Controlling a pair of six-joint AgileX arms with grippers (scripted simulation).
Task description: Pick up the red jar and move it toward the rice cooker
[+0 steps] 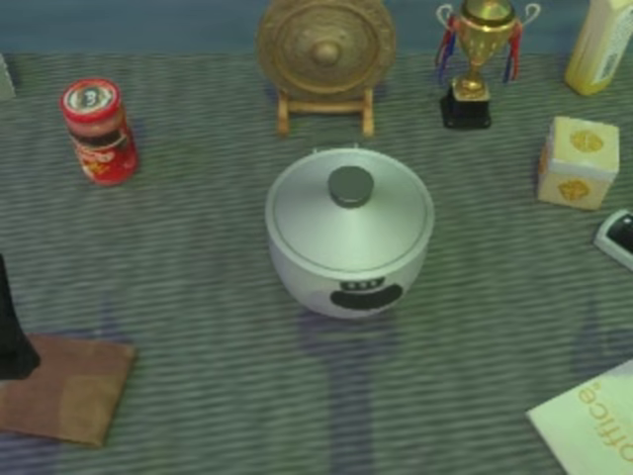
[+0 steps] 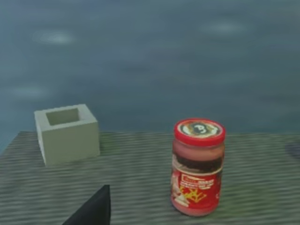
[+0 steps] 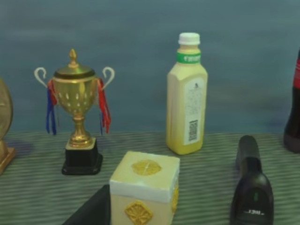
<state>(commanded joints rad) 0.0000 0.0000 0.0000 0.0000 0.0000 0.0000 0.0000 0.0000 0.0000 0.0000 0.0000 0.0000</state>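
A grey woven table seen from above, described left to right with clock directions taken from the table's centre. At about eight o'clock, a dark part of the left arm shows at the left edge, over a brown mat; whether its jaws are spread or closed cannot be told. At ten o'clock, the red jar stands upright on the table, untouched, well apart from the rice cooker, which sits at the centre with its black panel facing six o'clock. In the left wrist view the jar stands near a pale open-topped box. At twelve o'clock is a gold gong, at one o'clock a gold trophy, at two o'clock a yellow bottle and a cream box, and at three o'clock a black scanner. At four o'clock lies a white booklet. The right gripper is out of the top view.
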